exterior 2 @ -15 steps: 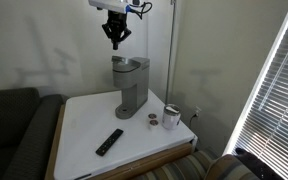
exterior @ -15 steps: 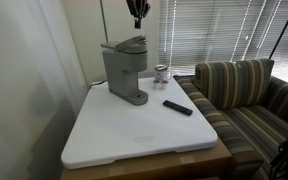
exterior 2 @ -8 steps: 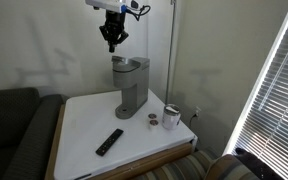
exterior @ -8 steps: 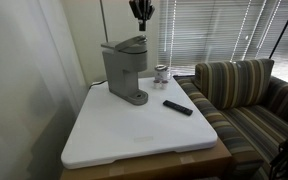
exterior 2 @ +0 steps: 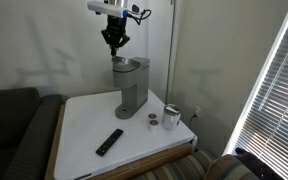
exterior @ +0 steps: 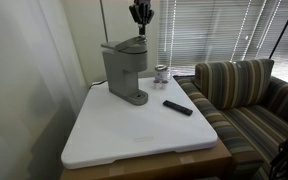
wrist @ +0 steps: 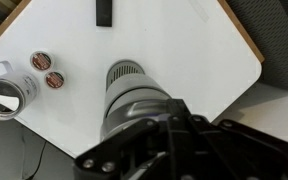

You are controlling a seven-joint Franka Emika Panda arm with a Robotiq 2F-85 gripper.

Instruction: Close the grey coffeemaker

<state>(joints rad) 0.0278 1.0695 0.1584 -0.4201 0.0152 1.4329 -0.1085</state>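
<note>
Coffeemaker [exterior: 124, 72] upright, long axis vertical.

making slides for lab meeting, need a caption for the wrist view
Wrist view: gripper touches the grey coffeemaker on a white table, with remote and mug nearby.

Grey coffeemaker [exterior: 124, 72], tall and boxy, upright, rounded top lid nearly down, at back of white table [exterior: 134, 135]

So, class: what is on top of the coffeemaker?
Nothing rests on the coffeemaker; the gripper hangs above it, its tips touching the lid. In the wrist view the gripper hides part of the machine's top.
</note>
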